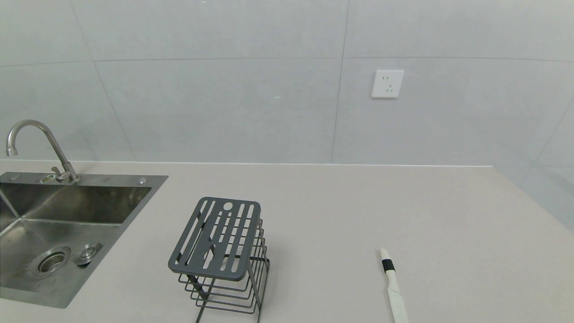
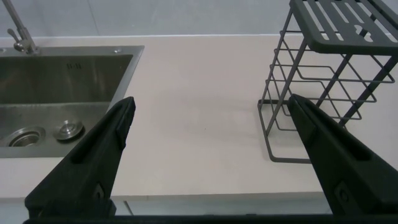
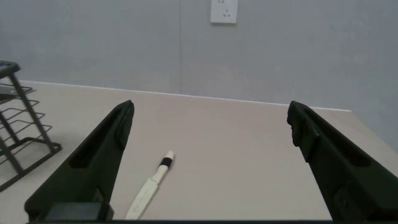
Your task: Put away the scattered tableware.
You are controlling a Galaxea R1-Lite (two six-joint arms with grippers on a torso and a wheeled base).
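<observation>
Starting at the far left, the sink [image 1: 148, 179] and its tap [image 1: 33, 130] have no part in this. The left end effector [image 2: 210, 99] hangs with its fingers spread wide and nothing between them. It looks over bare table [image 1: 341, 202] between the sink and the rack [image 1: 215, 237].

The rack stands upright near the middle of the table. Its slotted top is free, and it looks like the place where the tableware should go.

To the right, well apart from the rack, the knife [image 1: 393, 287] lies flat on the table close to the near edge. Its long axis runs near to far, with the far end leaning slightly left. A black band sits close to that far end, and I cannot tell for sure which end is the handle.

The right end effector [image 3: 210, 106] is also wide open and empty. The knife [image 3: 152, 183] lies ahead of it and below, within the span of its two fingers and roughly in line with the way it points. The rack's edge [image 3: 18, 124] shows off to the knife's left.

I judge the right arm to be much the nearer one for the pick. Its fingers look set to close across the knife's narrow width, so little turning of the wrist should be needed. After that, the carry would go left to the rack.
</observation>
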